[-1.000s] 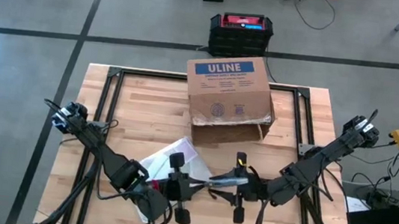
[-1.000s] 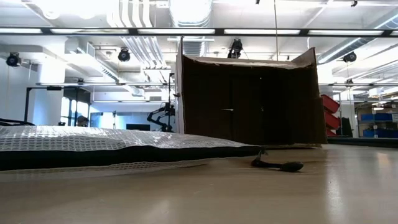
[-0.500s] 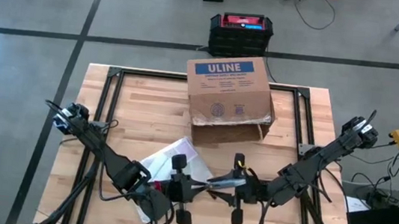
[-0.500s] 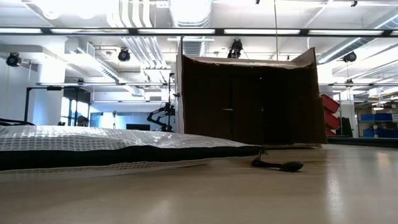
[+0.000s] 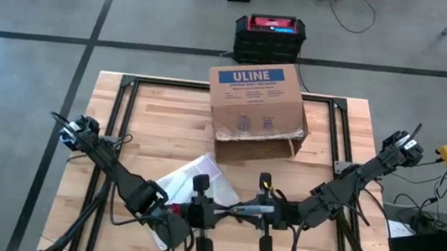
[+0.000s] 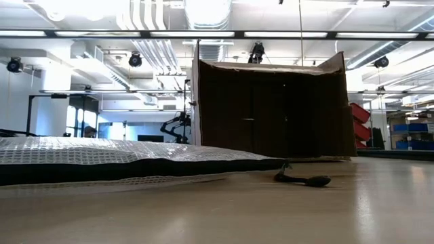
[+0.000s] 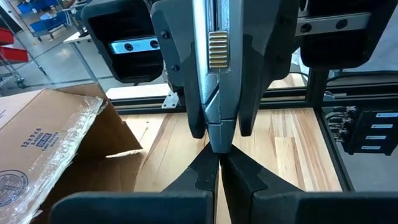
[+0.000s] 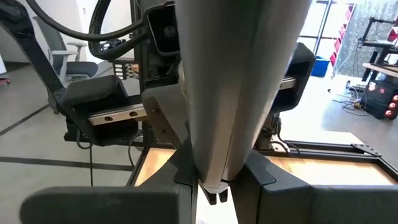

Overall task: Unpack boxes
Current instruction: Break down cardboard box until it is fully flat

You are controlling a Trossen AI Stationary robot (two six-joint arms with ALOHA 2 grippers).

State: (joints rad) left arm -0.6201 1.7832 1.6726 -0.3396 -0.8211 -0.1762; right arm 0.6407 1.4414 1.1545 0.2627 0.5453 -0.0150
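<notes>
A grey utility knife [image 5: 250, 205] with a ribbed slider [image 7: 217, 50] hangs over the near middle of the table, between my two grippers. My left gripper [image 5: 220, 210] is shut on one end and my right gripper [image 5: 270, 208] on the other. The brown ULINE box [image 5: 255, 104] lies on its side at the far middle, its open mouth and flaps facing the near edge. In the low view the box [image 6: 271, 108] rests on the table behind a clear plastic bag [image 6: 102, 159]. My left gripper [image 7: 219, 158] pinches the knife's narrow end [image 7: 220, 138] between its two fingertips, coming level from the table's left, along the knife. The knife is lifted clear of the table. My right gripper [image 8: 214, 186] pinches the knife's opposite end [image 8: 214, 177] between its fingers, coming level from the table's right, along the knife's length.
The clear plastic bag [image 5: 188, 181] lies flat on the table just left of the grippers. A small dark object [image 6: 302, 179] lies in front of the box. A black-and-red case [image 5: 270, 31] sits on the floor beyond the far edge. Black frame rails [image 5: 122, 122] border the table.
Both grippers, with the knife between them, have drifted slightly toward the table's near edge, and the right gripper has edged a little toward the left one. Box and bag have stayed put.
</notes>
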